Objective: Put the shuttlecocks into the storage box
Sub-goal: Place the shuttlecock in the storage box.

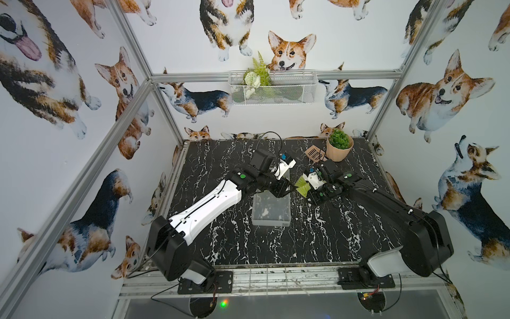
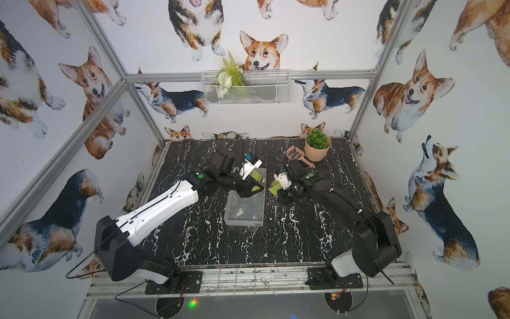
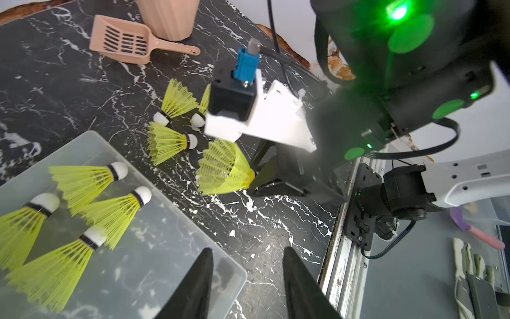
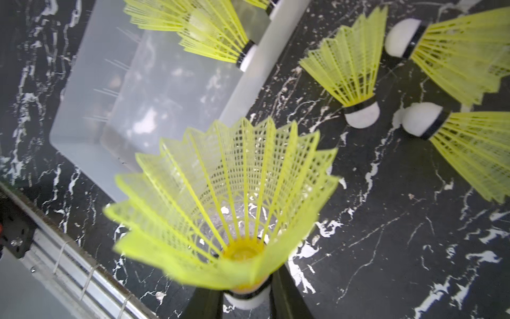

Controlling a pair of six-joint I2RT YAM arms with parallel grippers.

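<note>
Several neon-yellow shuttlecocks (image 3: pixel 82 182) lie in the far end of the frosted storage box (image 3: pixel 165 262), which sits mid-table in both top views (image 1: pixel 271 212) (image 2: pixel 244 212). Three more shuttlecocks (image 4: pixel 350 63) (image 4: pixel 463 49) (image 4: pixel 474 146) lie on the black marble just right of the box. My right gripper (image 4: pixel 247 290) is shut on the white tip of another shuttlecock (image 4: pixel 229 193) (image 1: pixel 302 186), skirt pointing toward the box, held just above the table beside the box's right wall. My left gripper (image 3: pixel 247 256) hovers open and empty over the box's near right corner.
A pink slotted scoop (image 1: pixel 314 152) and a potted plant (image 1: pixel 339 146) stand at the back right of the table. A white wire basket (image 1: pixel 273 88) hangs on the back wall. The metal rail (image 3: pixel 345 248) runs along the table's front edge.
</note>
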